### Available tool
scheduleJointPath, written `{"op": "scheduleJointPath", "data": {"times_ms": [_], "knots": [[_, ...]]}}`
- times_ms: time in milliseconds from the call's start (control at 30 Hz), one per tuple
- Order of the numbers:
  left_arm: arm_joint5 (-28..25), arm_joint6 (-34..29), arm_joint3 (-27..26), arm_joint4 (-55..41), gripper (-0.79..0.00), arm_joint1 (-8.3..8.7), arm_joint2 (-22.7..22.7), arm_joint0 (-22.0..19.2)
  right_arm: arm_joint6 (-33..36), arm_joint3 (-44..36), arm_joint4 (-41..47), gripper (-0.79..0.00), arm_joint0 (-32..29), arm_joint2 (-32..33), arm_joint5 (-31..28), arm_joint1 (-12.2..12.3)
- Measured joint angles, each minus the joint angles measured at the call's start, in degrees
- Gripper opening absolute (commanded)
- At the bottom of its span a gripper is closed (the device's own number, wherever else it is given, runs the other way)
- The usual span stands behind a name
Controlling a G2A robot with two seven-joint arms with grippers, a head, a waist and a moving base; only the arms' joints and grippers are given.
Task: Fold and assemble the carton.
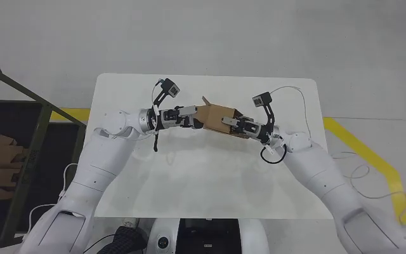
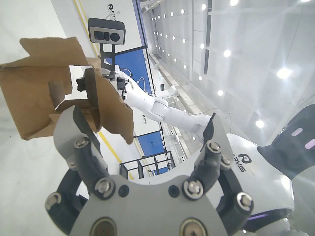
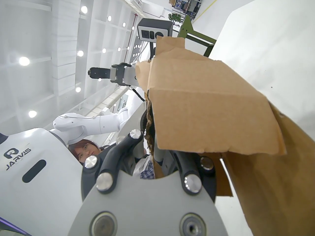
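Closest to the lens is the right gripper (image 3: pixel 153 138), clamped onto a ragged edge of the carton (image 3: pixel 209 114), with the cardboard wall running straight in between its fingers (image 3: pixel 123 146). So the carton sits right at that gripper's tips, held between the two grippers over the middle of the white table (image 1: pixel 127 95).

On the opposite side, the left gripper (image 2: pixel 142 121) is spread wide. One fingertip (image 2: pixel 75 116) is right up against a loose flap and the other is out in open air. Can't tell if that near one actually touches.

The right arm's wrist camera (image 2: pixel 107 34) sits on a black bracket just past the carton from the left gripper. A thin white cable (image 1: pixel 303 95) loops on the table behind the right gripper. Yellow floor tape (image 1: pixel 347 133) runs off the table on that same side.

The carton is plain brown corrugated cardboard, only half squared up, flaps sticking out at odd angles with torn, chewed-looking edges. Through the open end facing the left gripper you can see a dark pad of the right gripper against a wall.
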Motion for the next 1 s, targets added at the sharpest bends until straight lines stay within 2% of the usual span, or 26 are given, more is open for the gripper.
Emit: {"op": "scheduleJointPath", "data": {"times_ms": [167,667,1000], "knots": [[2.21,0.15,0.35,-0.36,0.0,-0.03,0.21,-0.08,0.08,-0.5,-0.38,-0.785,0.05,-0.38,0.08,-0.07],[2.45,4.29,-0.99,2.55,0.0,0.02,-0.15,0.74,0.17,-1.04,-0.26,-0.785,0.17,-0.96,0.17,0.07],[1.54,3.04,-1.07,2.32,0.0,0.17,-0.9,0.79,-0.05,-1.01,0.02,-0.785,0.27,-1.17,-0.05,0.19]]}}
